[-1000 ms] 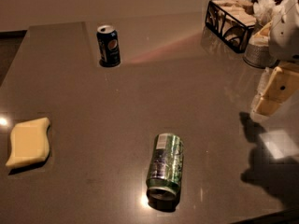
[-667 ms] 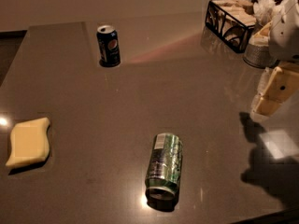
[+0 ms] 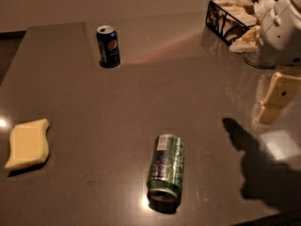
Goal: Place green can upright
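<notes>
The green can lies on its side on the dark grey table, near the front edge, with its open silver end facing the camera. My gripper hangs above the table at the right edge of the view, well to the right of the can and farther back. It holds nothing and touches nothing. Its shadow falls on the table below it.
A dark blue cola can stands upright at the back left. A yellow sponge lies at the left edge. A black wire basket with packets stands at the back right, next to the arm.
</notes>
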Controlling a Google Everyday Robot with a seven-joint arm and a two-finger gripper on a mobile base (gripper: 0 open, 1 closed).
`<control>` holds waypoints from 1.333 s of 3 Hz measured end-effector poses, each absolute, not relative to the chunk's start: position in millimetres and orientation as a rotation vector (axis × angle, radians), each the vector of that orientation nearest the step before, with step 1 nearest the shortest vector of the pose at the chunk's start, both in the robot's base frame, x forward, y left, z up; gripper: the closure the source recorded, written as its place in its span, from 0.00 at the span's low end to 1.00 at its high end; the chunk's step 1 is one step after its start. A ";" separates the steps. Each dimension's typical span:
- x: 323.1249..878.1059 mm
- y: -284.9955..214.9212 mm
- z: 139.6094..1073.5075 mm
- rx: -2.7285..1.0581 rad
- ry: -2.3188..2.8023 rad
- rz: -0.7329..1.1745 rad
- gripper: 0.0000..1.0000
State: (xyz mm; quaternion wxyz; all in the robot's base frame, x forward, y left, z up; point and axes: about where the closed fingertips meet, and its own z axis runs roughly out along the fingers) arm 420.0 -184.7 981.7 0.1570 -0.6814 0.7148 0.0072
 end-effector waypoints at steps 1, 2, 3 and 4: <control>387.4 -159.4 965.1 -2.145 1.854 0.075 0.00; 358.0 -134.9 938.4 -2.378 1.635 0.078 0.00; 337.6 -107.9 911.5 -2.596 1.380 0.078 0.00; 328.8 -79.5 890.8 -2.746 1.160 0.076 0.00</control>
